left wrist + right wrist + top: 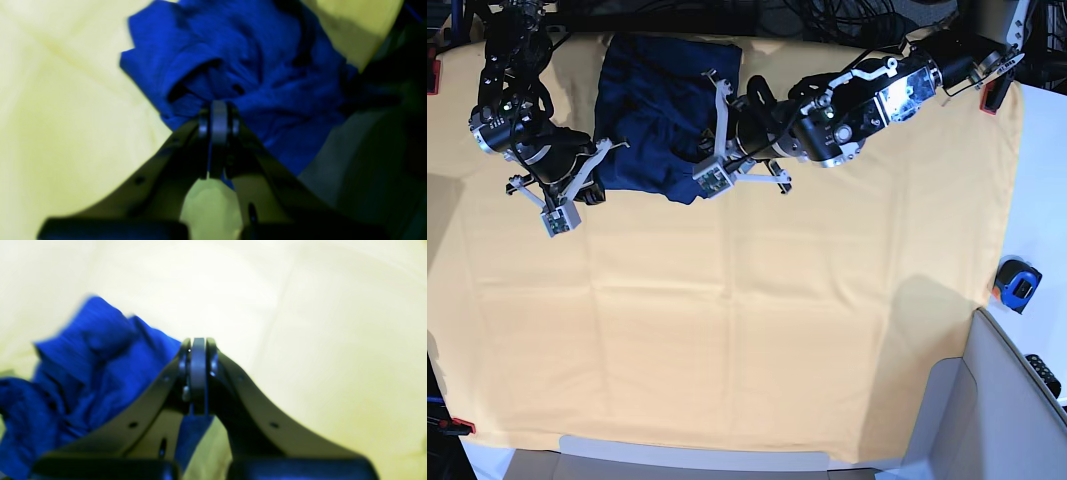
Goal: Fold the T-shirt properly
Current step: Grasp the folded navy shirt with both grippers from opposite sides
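Note:
The dark blue T-shirt lies bunched at the back left of the yellow-orange table cloth. My left gripper is shut on nothing above the shirt, with rumpled T-shirt fabric spreading beyond it. In the base view the left gripper reaches over the shirt from the right. My right gripper is shut and empty above the T-shirt, and a strip of blue cloth shows between its fingers lower down. From the base view, the right gripper sits at the shirt's left edge.
The cloth covers the whole table, held by red clamps at its corners. A blue and orange tape measure lies on the white surface at the right. A grey box stands at the front right. Cables run along the back.

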### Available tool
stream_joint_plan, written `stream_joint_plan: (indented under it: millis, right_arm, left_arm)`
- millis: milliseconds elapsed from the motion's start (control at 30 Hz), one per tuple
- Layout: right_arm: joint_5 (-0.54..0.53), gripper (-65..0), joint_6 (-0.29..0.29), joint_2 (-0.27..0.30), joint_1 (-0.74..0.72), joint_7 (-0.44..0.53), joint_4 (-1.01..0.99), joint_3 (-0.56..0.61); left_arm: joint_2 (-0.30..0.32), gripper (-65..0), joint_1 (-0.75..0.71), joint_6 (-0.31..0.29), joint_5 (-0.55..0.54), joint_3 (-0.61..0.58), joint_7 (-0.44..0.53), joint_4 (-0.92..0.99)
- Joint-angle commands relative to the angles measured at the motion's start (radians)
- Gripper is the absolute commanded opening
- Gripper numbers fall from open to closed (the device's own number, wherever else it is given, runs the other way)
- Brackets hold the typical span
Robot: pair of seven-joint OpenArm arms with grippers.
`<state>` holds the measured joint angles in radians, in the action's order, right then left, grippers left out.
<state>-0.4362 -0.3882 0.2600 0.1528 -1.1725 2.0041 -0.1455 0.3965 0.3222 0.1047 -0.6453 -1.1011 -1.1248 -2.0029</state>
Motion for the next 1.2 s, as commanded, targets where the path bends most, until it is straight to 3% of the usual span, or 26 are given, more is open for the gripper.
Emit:
stream_joint_plan:
  millis: [0, 200, 333, 600, 867, 1167]
  right_arm:
    - [0.007, -65.0, 0.002, 0.003, -0.003, 0.019, 0.005, -0.003]
    - [0.079, -65.0, 0.002, -0.060, 0.031, -0.013, -0.007, -0.004]
    - [0.076, -65.0, 0.002, -0.077, 0.047, -0.013, -0.007, -0.003]
    - [0.078, -65.0, 0.002, -0.081, 0.054, -0.014, -0.067, 0.007]
    - [0.078, -65.0, 0.002, -0.078, 0.077, -0.011, -0.171, 0.004]
    - [0.078, -65.0, 0.002, -0.080, 0.077, -0.013, -0.171, 0.004]
  left_arm:
    - [-0.001, -65.0, 0.028, -0.001, 0.040, -0.032, 0.005, -0.012]
    - [-0.006, -65.0, 0.064, -0.001, 0.264, -0.231, 0.047, 0.093]
    - [-0.041, -65.0, 0.065, -0.003, 0.338, -0.267, 0.073, 0.143]
    - [-0.092, -65.0, 0.102, -0.003, 0.348, -0.265, 0.001, 0.064]
    - [-0.143, -65.0, 0.116, -0.003, 0.348, -0.264, 0.009, 0.052]
    - [-0.153, -65.0, 0.116, -0.003, 0.348, -0.276, 0.179, 0.233]
